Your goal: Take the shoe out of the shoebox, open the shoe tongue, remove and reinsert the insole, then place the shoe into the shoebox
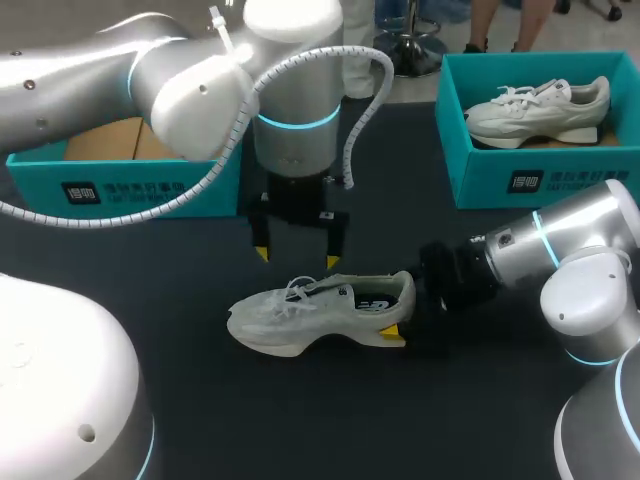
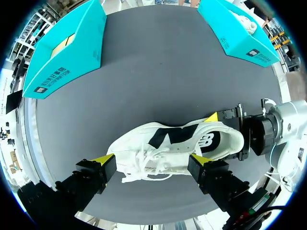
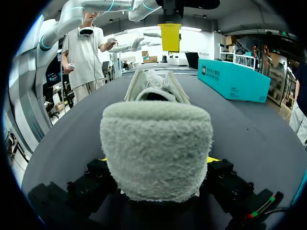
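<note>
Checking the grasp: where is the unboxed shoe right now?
In the head view the shoe lies in the middle of the table, its heel in the right gripper, with the left gripper open over its laces.

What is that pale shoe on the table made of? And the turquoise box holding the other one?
The shoe looks like thin matte mesh fabric. Its heel collar shows a fuzzy, towel-like pile, probably soft textile padding. The shoebox seems to be cardboard: flat stiff walls with a smooth printed skin.
</note>
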